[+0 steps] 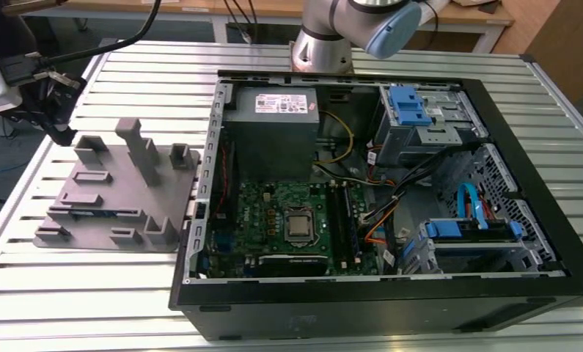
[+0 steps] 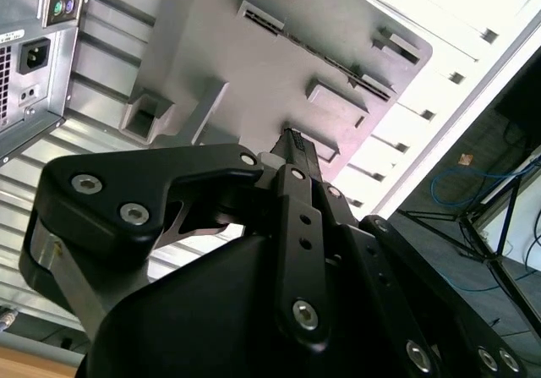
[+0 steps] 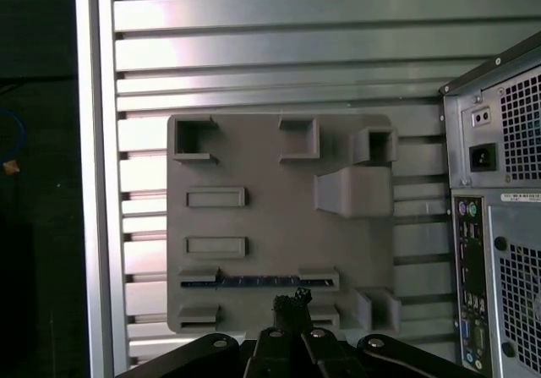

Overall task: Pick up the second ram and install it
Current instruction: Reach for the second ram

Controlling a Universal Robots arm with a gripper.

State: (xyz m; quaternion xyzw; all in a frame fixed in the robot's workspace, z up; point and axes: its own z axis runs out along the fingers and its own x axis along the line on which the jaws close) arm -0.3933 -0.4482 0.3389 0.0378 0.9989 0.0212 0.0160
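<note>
The second ram (image 3: 254, 282) is a thin blue-green strip standing on edge in a slot of the grey fixture plate (image 3: 262, 175). In the exterior view the second ram (image 1: 100, 213) sits low on the plate's near side, and in the second wrist view the second ram (image 2: 330, 61) is a dark line. My gripper (image 3: 292, 302) hovers above the plate, close to the ram's slot but not touching the ram. Its black fingers (image 2: 296, 150) are pressed together and hold nothing. The exterior view has the gripper (image 1: 62, 132) at its left, over the plate's far corner.
An open computer case (image 1: 389, 183) lies on the slatted metal table (image 1: 95, 293), to the exterior view's right of the plate. Its motherboard (image 1: 281, 213) faces up, with cables and blue drive brackets (image 1: 408, 106) around it. The plate's upright posts (image 1: 139, 150) stand near the gripper.
</note>
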